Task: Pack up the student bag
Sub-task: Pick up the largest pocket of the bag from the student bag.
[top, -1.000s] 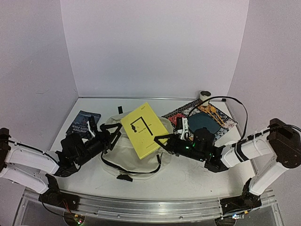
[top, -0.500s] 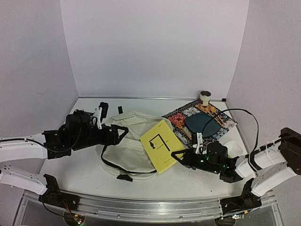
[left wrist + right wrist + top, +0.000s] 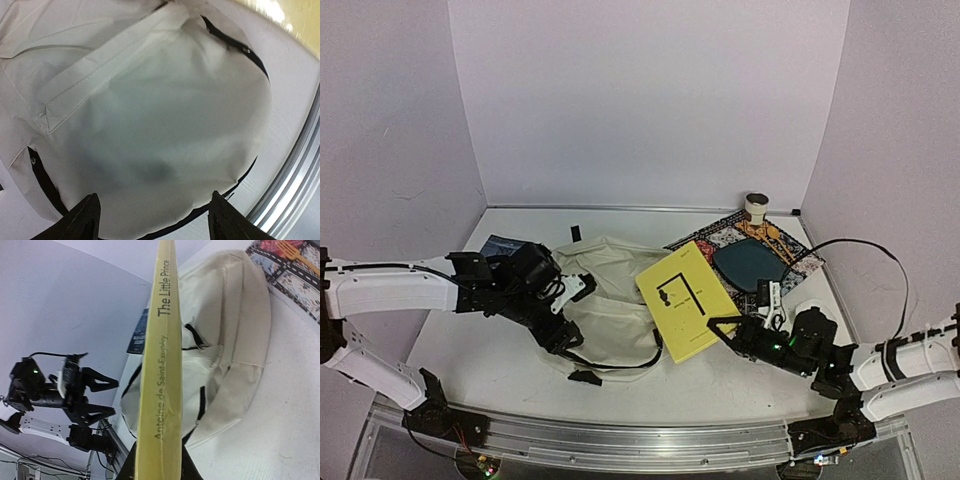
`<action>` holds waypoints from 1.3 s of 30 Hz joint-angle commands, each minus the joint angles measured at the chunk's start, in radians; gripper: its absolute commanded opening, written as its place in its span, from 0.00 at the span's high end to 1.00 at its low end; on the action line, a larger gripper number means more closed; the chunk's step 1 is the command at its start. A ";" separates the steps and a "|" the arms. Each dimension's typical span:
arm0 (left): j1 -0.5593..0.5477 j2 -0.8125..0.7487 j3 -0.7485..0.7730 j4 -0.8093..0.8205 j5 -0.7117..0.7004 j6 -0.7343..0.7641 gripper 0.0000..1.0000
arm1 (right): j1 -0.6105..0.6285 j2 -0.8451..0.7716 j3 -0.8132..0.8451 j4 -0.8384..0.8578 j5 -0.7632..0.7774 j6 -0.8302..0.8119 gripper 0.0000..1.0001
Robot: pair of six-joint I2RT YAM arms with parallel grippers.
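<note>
The left tool [image 3: 565, 305] had dropped over the student bag [image 3: 610, 272], jaws spread, empty. The right tool [image 3: 722, 327] clamped the yellow Little Prince book [image 3: 685, 300]; opening the bag seemed next.

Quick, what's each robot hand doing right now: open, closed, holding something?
Left gripper: open, empty, over the bag.
Right gripper: closed on the yellow book.

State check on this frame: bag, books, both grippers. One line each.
student bag: lying slumped on the table; cannot tell if the zip is open or closed.
yellow book: outside the bag, held tilted.
right gripper: shut on the yellow book.
left gripper: open above the bag, holding nothing.
blue book: flat on the table, partly hidden.
</note>
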 commanded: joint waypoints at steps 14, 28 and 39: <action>-0.067 0.038 0.031 -0.055 -0.031 0.441 0.29 | -0.003 -0.211 0.036 0.403 0.015 -0.043 1.00; -0.103 0.090 0.021 -0.052 -0.054 0.530 0.33 | -0.004 -0.207 0.035 0.398 0.019 -0.033 1.00; -0.109 0.209 0.064 -0.052 -0.131 0.512 0.59 | -0.004 -0.209 0.032 0.396 0.015 -0.030 1.00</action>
